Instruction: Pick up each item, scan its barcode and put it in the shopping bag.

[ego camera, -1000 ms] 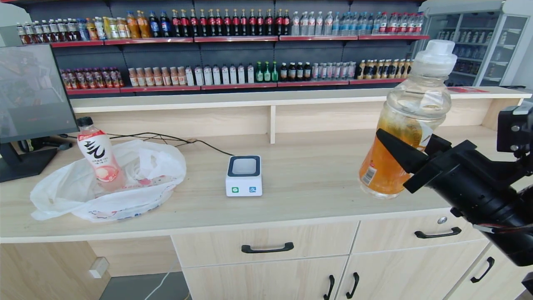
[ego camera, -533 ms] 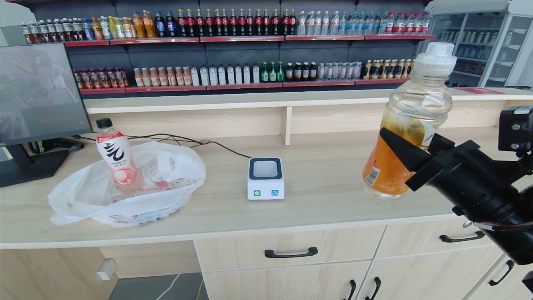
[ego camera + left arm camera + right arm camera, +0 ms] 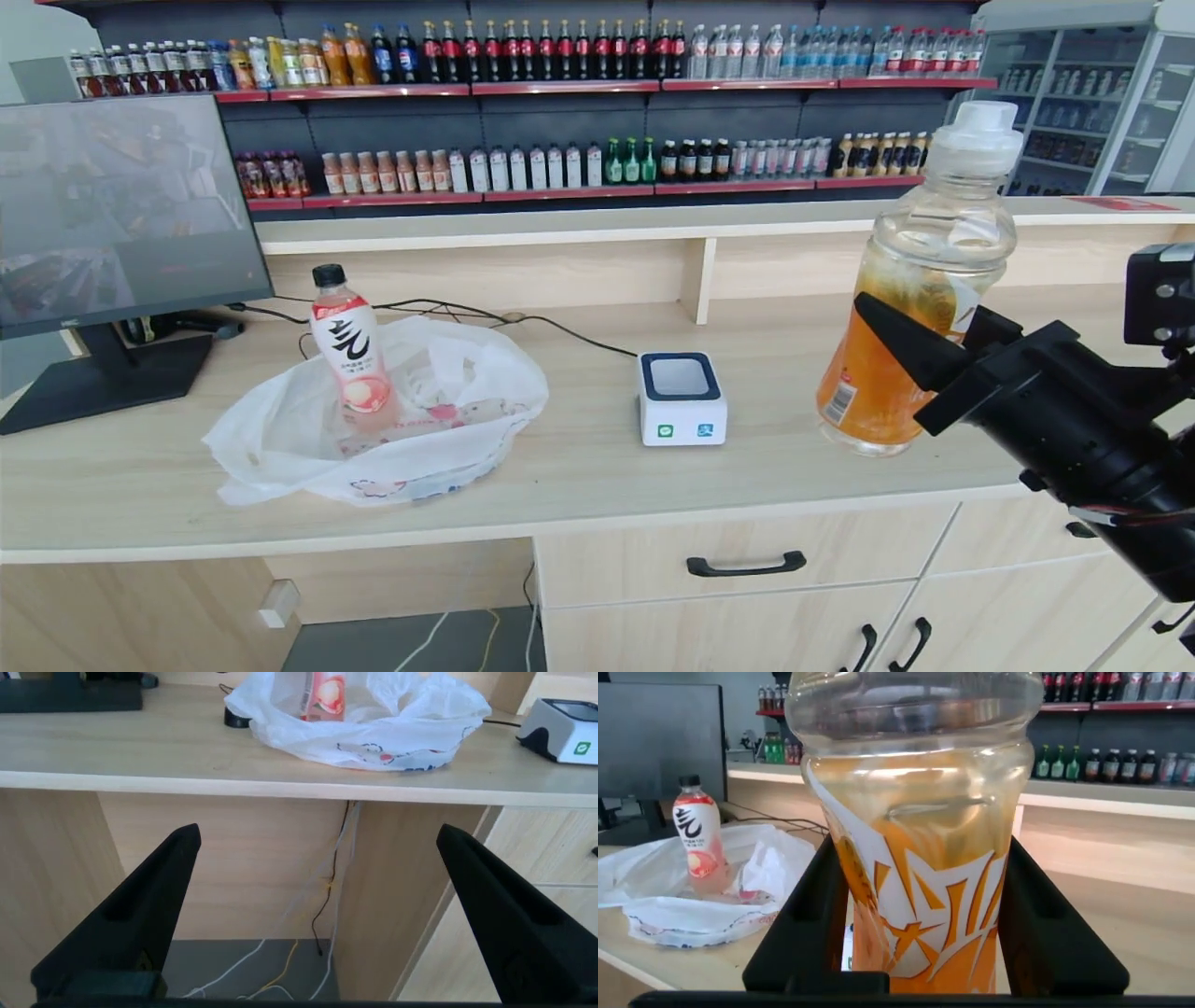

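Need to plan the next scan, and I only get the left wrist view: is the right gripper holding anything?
Observer: Yes. The right gripper is shut on an orange bottle, held upright.
Operator: Where is it relative to the scanner?
Observer: To the robot's right of the scanner, not over its window.
Operator: Any barcode showing?
Observer: Yes, the barcode sits low on the label, on the bottle's side toward the robot's left.
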{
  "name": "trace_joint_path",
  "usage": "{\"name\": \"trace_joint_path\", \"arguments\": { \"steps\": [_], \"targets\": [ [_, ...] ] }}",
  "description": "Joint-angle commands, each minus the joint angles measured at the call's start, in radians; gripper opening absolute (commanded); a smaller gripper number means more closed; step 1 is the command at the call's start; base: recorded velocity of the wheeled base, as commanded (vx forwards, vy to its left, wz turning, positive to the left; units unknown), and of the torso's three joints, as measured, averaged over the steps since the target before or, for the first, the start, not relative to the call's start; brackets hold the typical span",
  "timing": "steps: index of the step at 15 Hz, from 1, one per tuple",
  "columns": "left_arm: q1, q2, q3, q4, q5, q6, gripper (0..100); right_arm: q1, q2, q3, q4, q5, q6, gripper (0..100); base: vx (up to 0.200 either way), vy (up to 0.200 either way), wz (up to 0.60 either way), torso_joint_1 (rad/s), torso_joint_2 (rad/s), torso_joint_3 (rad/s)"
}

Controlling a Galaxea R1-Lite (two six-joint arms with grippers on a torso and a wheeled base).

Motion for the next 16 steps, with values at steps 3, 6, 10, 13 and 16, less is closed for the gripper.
{"name": "trace_joint_path", "arguments": {
  "steps": [3, 6, 10, 13, 16],
  "targets": [
    [0.0, 0.0, 0.0, -0.002, 0.0, -0.001, 100, 0.001, -0.004, 0.015, -0.001, 0.003, 0.003, 0, 0.0, 0.2, 0.0, 0.001, 0.0, 0.007],
    [0.0, 0.0, 0.0, -0.002, 0.0, 0.002, 100, 0.001, -0.004, 0.018, -0.001, 0.001, 0.016, 0, 0.0, 0.133, 0.0, 0.005, 0.0, 0.002],
    [0.0, 0.0, 0.0, -0.002, 0.0, 0.002, 100, 0.002, 0.002, 0.022, -0.001, 0.003, -0.018, 0, 0.0, 0.0, 0.0, 0.0, 0.0, 0.0],
    [0.0, 0.0, 0.0, -0.002, 0.0, -0.001, 100, 0.001, 0.009, 0.011, -0.001, 0.003, -0.046, 0, 0.0, 0.0, 0.0, 0.0, 0.0, 0.0],
    [0.0, 0.0, 0.0, -0.003, 0.0, -0.001, 100, 0.005, 0.04, -0.046, -0.001, 0.016, -0.104, 0, 0.0, 0.0, 0.0, 0.0, 0.0, 0.0]
  ]
}}
